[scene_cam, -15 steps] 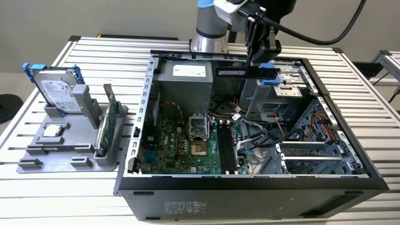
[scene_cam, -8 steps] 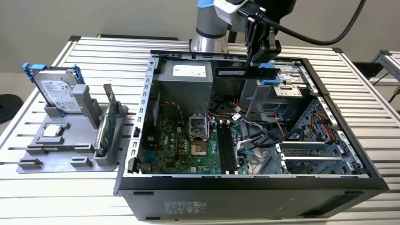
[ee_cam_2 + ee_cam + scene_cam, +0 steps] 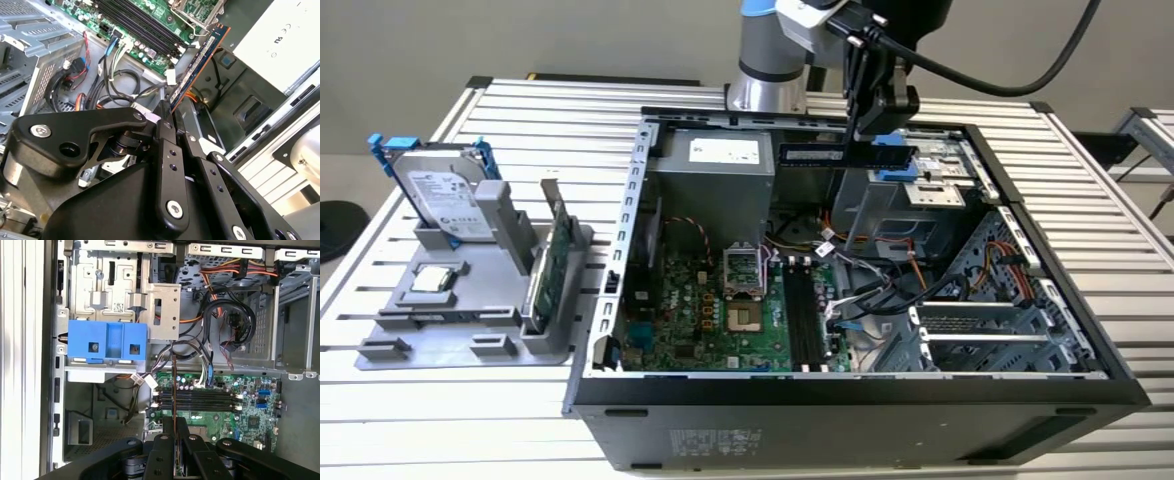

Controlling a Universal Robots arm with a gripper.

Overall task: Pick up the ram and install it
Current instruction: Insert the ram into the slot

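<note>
Exterior view: an open computer case is seen lying on a slatted table. The claw is found over the far part of the case, closed on the ram. The ram is held level in the air, near the power supply and well apart from the memory slots on the motherboard. On the exterior view's left a grey tray is noted beside the case; a hard drive and a green card are stood upright in it. Second wrist view: the claw is seen shut tight, with the ram gripped near its middle between the black fingers. One end of the stick is seen projecting clear of them, its row of chips visible, with the motherboard and loose cables beyond it. First wrist view: the ram is presented edge-on as a thin line rising out of the claw. The memory slots are seen behind it, running across its line. Contact between ram and slots cannot be judged from this angle. A blue bracket is recorded on the drive cage.
</note>
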